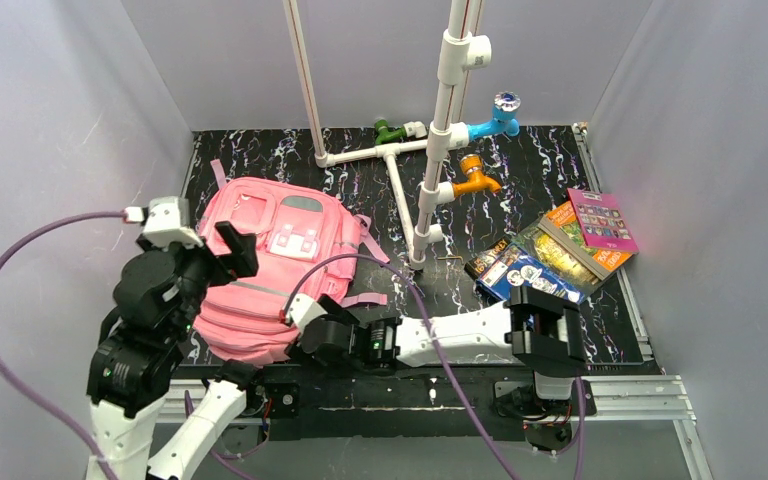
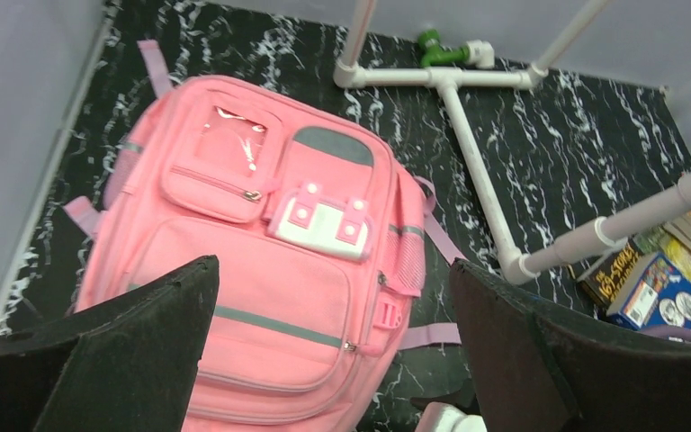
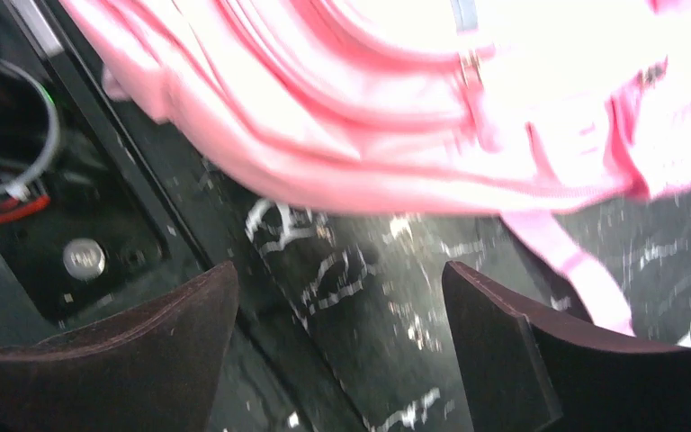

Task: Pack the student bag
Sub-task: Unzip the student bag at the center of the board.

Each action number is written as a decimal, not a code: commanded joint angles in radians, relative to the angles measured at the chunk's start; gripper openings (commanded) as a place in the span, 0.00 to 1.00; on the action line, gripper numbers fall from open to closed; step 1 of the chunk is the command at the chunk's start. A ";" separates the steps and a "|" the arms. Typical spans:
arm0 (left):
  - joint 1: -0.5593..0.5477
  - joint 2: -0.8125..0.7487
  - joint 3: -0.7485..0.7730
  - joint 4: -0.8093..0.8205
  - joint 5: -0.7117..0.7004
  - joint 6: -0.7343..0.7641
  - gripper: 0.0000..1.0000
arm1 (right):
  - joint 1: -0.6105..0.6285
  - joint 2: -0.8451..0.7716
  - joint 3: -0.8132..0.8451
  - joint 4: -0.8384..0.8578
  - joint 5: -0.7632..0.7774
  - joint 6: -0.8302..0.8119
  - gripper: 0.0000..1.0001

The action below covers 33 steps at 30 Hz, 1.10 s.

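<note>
Backpack packing looked not yet begun: the large pink fabric student bag [image 1: 270,265] lay flat, front side up, on the left part of the black white-veined tabletop [image 1: 545,165]. Its front pocket zips looked closed, so I judged that an opening had to be made before anything went in. The left gripper [image 2: 331,265] hung above the bag with its jaws spread wide and empty, seemingly placed to look down on the pockets. The right gripper [image 3: 339,267] sat low beside the bag's near edge, jaws also apart with nothing between them, probably lining up on a zip or strap. The pile of colourful paperback books [image 1: 550,250] lay well apart on the right. The bag showed grey reflective stripes, a clear window pocket, a white-pink patch and soft, slumped sides.
</note>
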 commanded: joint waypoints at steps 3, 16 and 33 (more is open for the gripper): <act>0.001 -0.080 0.102 -0.143 -0.229 -0.009 0.99 | -0.002 0.111 0.109 0.278 -0.071 -0.206 0.86; -0.021 -0.107 0.088 -0.153 -0.211 -0.026 0.99 | -0.004 0.372 0.308 0.313 -0.034 -0.340 0.88; -0.021 -0.040 -0.014 -0.150 -0.086 -0.116 0.99 | -0.192 0.071 0.085 0.273 -0.162 -0.327 0.01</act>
